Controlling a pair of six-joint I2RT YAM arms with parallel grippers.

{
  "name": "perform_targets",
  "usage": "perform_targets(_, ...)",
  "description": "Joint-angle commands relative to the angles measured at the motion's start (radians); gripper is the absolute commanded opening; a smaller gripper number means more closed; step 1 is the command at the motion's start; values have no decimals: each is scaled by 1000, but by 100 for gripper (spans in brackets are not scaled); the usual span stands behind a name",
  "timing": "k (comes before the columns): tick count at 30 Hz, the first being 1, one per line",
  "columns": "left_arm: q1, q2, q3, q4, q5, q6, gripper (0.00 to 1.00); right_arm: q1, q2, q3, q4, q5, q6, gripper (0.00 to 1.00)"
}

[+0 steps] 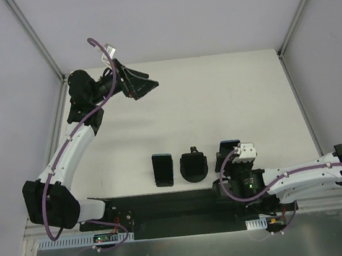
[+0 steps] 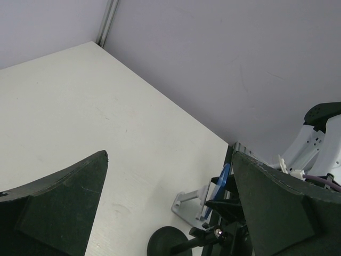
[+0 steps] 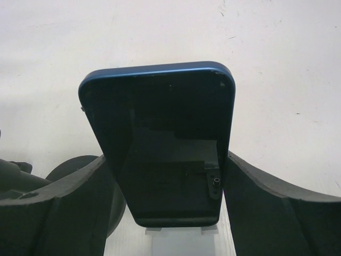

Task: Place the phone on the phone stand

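Observation:
A blue-edged phone (image 3: 165, 122) with a black screen stands upright, its lower edge on the lip of a white phone stand (image 3: 181, 240). My right gripper (image 3: 166, 160) has its fingers pressed against the phone's two sides. From above, that gripper (image 1: 227, 152) and the phone (image 1: 228, 146) are at the near middle-right of the table. The left wrist view shows the phone (image 2: 224, 178) edge-on, leaning on the white stand (image 2: 187, 205). My left gripper (image 1: 147, 86) is open and empty, raised at the back left, far from the phone.
A second dark phone (image 1: 163, 169) stands upright on the table left of centre. A black round-based stand (image 1: 194, 167) sits between it and the right gripper, and also shows in the left wrist view (image 2: 168, 241). Walls enclose the white table (image 1: 229, 96).

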Motion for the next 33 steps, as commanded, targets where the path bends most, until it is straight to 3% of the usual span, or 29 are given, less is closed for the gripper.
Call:
perform_targets(1,-2,-9,5,68,35,-6,99,-3,13,-7,97,83,-48,1)
perform_targets(18,-1,-20,0,68,41,4,99,-18,27,-47,97,57,8,4)
perform_targets(22,-2,-17,3,68,45,4,99,-18,28,-50,98,48,12,12)
perform_targets(25,-2,-15,3,68,46,6,99,-18,30,-50,93,50,17,25)
perform_targets(29,-2,-12,5,68,46,4,98,-19,27,-48,92,48,14,51)
perform_targets(33,-2,-6,6,69,48,3,99,-19,-2,-39,90,40,-18,69)
